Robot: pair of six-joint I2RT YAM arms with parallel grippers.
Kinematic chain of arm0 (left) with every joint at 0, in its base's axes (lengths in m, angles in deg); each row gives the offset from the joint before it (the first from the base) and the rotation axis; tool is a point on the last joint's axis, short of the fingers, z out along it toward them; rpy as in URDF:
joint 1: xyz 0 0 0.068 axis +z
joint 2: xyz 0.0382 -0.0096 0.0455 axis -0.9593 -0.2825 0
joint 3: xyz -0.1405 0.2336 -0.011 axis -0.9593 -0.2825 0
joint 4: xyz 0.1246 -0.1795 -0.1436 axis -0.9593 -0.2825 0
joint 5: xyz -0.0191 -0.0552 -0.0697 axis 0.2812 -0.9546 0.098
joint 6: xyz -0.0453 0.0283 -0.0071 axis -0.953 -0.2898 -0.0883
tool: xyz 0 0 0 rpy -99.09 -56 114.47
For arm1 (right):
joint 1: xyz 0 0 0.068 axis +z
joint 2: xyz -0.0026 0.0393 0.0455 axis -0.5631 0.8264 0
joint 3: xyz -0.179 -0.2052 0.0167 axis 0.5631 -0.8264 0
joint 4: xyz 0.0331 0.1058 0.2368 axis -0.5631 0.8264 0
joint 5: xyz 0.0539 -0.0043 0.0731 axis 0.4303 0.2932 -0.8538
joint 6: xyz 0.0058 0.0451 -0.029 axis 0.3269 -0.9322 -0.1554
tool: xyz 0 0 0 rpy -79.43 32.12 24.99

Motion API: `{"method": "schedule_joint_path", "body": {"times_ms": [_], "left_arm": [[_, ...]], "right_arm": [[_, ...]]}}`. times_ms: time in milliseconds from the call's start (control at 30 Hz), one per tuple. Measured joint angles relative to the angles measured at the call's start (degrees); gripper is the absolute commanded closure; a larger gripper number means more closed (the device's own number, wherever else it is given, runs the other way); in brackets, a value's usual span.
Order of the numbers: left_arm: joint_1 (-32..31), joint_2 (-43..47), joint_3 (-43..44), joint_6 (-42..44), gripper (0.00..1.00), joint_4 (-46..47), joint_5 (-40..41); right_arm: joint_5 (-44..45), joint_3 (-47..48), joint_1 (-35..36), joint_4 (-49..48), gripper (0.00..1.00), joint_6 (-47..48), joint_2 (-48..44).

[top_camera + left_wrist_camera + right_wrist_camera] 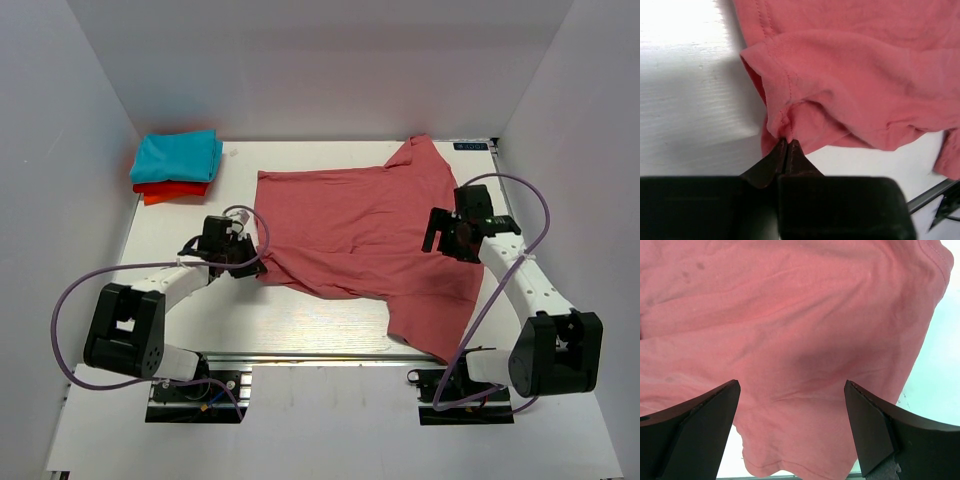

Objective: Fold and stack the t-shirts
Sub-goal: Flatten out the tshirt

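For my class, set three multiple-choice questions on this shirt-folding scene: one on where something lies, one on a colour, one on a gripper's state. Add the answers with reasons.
1. Where is the pile of folded shirts?
A. far left corner of the table
B. near right corner
C. centre

2. What colour is the shirt on top of that pile?
A. orange-red
B. turquoise
C. white

3. How is the left gripper?
A. open above the table
B. shut on the pink shirt
C. shut on nothing

Answers:
1 A, the top view shows the pile at the far left corner.
2 B, the turquoise shirt lies on the orange-red shirt.
3 B, the left wrist view shows it pinching the shirt's edge.
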State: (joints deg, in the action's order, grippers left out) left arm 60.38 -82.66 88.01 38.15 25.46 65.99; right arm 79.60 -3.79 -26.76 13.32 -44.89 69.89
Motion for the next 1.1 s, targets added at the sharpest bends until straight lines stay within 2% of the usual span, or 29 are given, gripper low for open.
{"method": "schedule_joint_path", "body": {"times_ms": [33, 267, 333, 433, 600, 833, 933, 1000, 1033, 1100], "left_arm": [[-0.1, 0.3, -0.3, -0.1, 1.0, 0.0, -0.1], [-0.2, 8.4, -2.3, -1.6, 1.0, -1.7, -1.0], [-0.2, 13.6, -4.2, -2.4, 1.0, -3.1, -1.1], [-0.2, 18.9, -6.1, -3.2, 1.0, -5.3, -1.7], [-0.2, 23.6, -8.1, -4.1, 1.0, -9.5, -3.5], [-0.2, 23.8, -8.2, -2.5, 0.84, -15.7, -10.7], [-0.5, 23.6, -7.9, -0.8, 0.76, -18.4, -16.0], [-0.5, 22.9, -7.7, 1.0, 0.67, -20.8, -19.6], [-0.7, 22.1, -7.7, 2.4, 0.46, -22.4, -21.5], [-1.0, 20.0, -7.1, 5.7, 0.21, -27.5, -23.1]], "right_arm": [[0.0, -0.2, 0.0, 0.0, 0.1, 0.0, -0.1], [-1.1, -4.8, 0.0, -1.5, 0.11, -2.1, 0.2], [-1.4, -6.9, 0.0, -2.1, 0.14, -3.1, 1.3], [-1.6, -9.5, 0.0, -2.4, 0.25, -4.6, 4.3], [-0.8, -11.4, 0.0, -2.0, 0.23, -7.9, 8.9], [0.6, -11.1, -0.9, -1.7, 0.22, -10.8, 11.0], [0.8, -10.9, -1.3, -1.5, 0.21, -11.1, 11.3], [0.9, -10.7, -1.5, -1.5, 0.18, -11.2, 11.4], [1.0, -10.6, -1.7, -1.5, 0.18, -11.3, 11.6], [1.1, -10.3, -1.9, -1.3, 0.16, -11.4, 12.0]]}}
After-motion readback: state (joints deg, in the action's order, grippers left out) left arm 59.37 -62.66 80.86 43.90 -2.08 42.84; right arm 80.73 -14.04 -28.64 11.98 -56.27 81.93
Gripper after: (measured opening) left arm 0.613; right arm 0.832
